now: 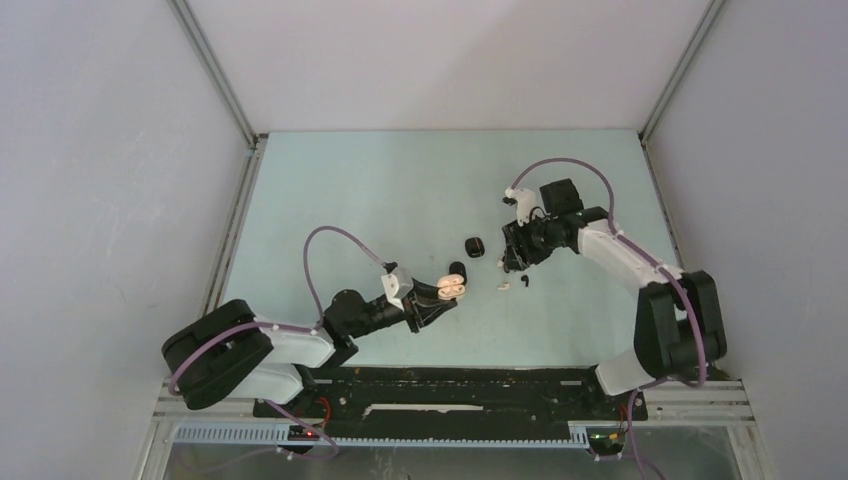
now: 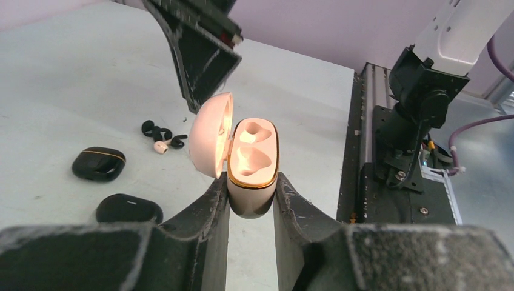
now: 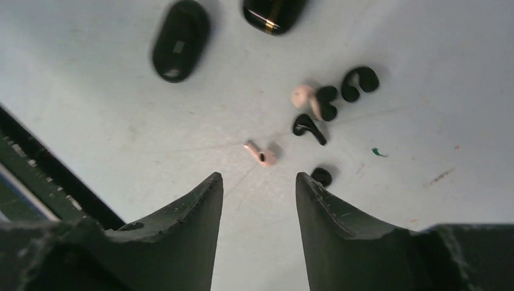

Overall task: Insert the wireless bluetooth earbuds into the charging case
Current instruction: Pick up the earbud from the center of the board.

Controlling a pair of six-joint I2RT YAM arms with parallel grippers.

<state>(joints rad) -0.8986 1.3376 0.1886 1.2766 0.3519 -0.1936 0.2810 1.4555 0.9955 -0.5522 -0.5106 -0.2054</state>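
My left gripper is shut on the base of a pale pink charging case. The case's lid is swung open and both sockets show empty. In the top view the case is held just left of table centre. My right gripper hangs open above the loose earbuds, with nothing between its fingers. A pink earbud lies just beyond its fingertips. A second pink one and several black ones lie further out. From above, that gripper hovers over the earbuds.
Two closed black cases lie on the table, also in the left wrist view. A small green speck is on the surface. The black base rail runs along the near edge.
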